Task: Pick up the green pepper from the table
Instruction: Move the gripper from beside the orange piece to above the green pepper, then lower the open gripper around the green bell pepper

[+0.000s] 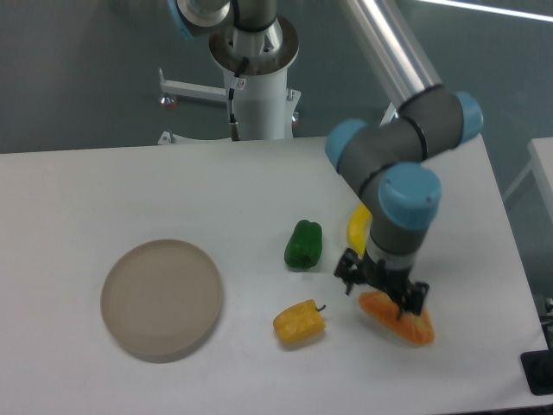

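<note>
green pepper (303, 245) on table (130, 190) | jaws (381, 292) over orange vegetable (406, 321)

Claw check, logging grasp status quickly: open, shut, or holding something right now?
Claw: open, holding nothing, above the orange pepper, right of the green pepper.

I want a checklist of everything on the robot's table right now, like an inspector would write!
Surface: white table, no spills seen.
Job's things: green pepper lies on the table near the middle, not gripped.
Clutter: yellow pepper with a stem in front of the green one; orange piece under the gripper; yellow banana-like thing partly hidden by the arm; round beige plate on the left, nothing on it.
Grippers: gripper hangs right of the green pepper, over the orange piece; fingers look spread and hold nothing.
Cables: a thin dark cable runs down the robot's white base.
Surroundings: grey wall, white metal frame behind the table.
</note>
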